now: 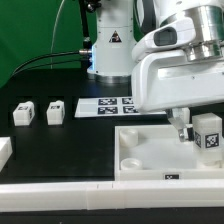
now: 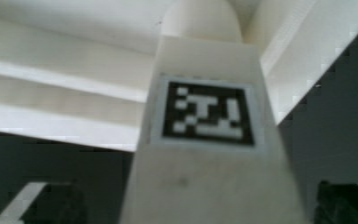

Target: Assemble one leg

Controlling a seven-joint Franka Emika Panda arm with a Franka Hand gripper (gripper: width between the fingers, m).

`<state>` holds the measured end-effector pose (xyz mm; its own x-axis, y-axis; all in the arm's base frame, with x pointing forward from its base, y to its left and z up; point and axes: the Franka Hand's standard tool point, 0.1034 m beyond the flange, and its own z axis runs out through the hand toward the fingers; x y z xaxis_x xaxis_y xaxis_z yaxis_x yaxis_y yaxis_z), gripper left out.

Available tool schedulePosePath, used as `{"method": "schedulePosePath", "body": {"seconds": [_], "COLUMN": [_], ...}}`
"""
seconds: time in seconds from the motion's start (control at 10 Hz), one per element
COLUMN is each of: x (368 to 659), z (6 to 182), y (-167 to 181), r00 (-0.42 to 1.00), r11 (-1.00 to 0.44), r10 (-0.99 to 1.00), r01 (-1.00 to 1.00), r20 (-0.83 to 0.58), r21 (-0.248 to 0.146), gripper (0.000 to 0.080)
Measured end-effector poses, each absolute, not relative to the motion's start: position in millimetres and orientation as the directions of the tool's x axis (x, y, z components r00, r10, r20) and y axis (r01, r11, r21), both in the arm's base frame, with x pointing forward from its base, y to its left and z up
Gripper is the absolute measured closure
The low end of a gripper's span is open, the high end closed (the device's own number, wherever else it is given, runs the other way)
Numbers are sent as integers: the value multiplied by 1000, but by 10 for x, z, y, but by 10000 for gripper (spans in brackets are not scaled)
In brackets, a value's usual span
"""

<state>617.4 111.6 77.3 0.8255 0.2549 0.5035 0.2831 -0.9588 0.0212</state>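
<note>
A white leg with a black-and-white tag stands upright at the right end of the large white tray. My gripper is open around it. In the wrist view the leg fills the middle, tag facing the camera. The dark fingertips sit well out to either side of the leg, with a gap on each side. Two more legs lie on the black table at the exterior view's left.
The marker board lies flat behind the tray. A white block sits at the left edge. A long white rail runs along the front. The robot base stands at the back.
</note>
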Motion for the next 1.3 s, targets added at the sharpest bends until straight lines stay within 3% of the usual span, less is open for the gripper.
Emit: {"method": "schedulePosePath", "body": {"seconds": [0.2,0.6,1.2,1.3], "x": [6091,5982,6074,6095], "z": [707,752,738,743], "y": [1144,1266,1224,1251], "r00": [905,958,954,949], "r11": [-956,-954,-949,-944], "r10": [270,285,300,316], "r01": [293,279,296,314], "r20": [329,-44,-24,-8], "r21": [-22,-110,-106,-100], "gripper": [151,151,179,335]}}
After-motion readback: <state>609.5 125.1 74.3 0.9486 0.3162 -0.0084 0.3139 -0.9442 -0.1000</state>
